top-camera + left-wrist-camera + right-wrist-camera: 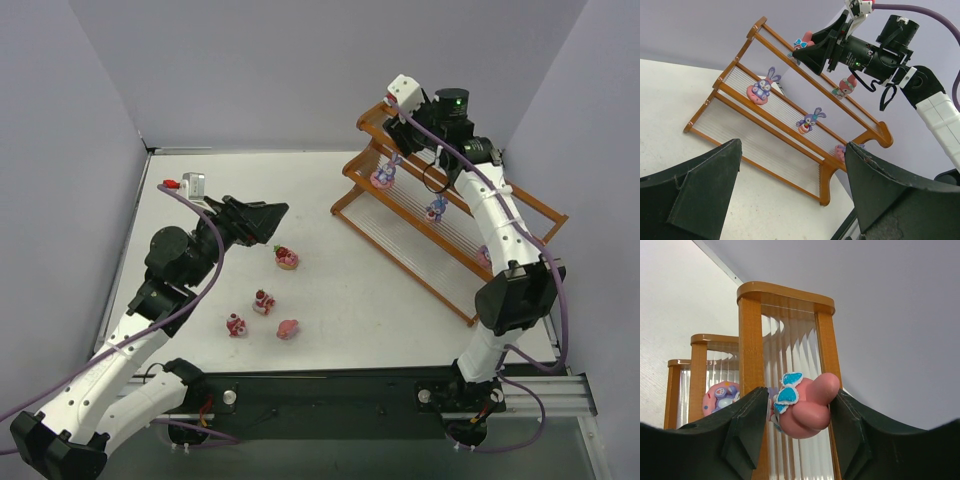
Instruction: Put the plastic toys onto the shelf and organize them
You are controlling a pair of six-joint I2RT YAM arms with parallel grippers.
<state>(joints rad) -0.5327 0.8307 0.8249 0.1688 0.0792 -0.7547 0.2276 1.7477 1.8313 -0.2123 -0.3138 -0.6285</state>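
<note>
Presently, the right gripper [800, 396] stood at the top tier of the shelf [751, 340], with a pink toy [807, 409] bearing a blue bow set between its fingers [747, 415]. The toy lay close against both pads. Whether the jaws clamped it or only flanked it could not be told from the wrist view. Directly behind the fingers rose the pale rods of the top tier. Below and to the left of the fingers, a blue bunny [720, 397] sat on the middle tier.

Farther along the shelf from the gripper, a second bunny [809, 120] occupied the same middle tier. A pink figure [846, 86] sat on the top tier, and another toy [840, 149] showed partly hidden near the far post.

Well apart from the right gripper, the left gripper [262, 222] hung over the table with its jaws wide and nothing between them. Four toys [264, 301] lay on the table just ahead of and below it.

Step in hand, as judged: seating the pink toy on the top tier. The next move called for the jaws to part enough to clear both sides of the toy. The gripper would then need to draw back along its own axis, with no sideways drift that could tip the toy off the rods. The four table toys remained to be collected, and the left gripper was the nearer to them.
</note>
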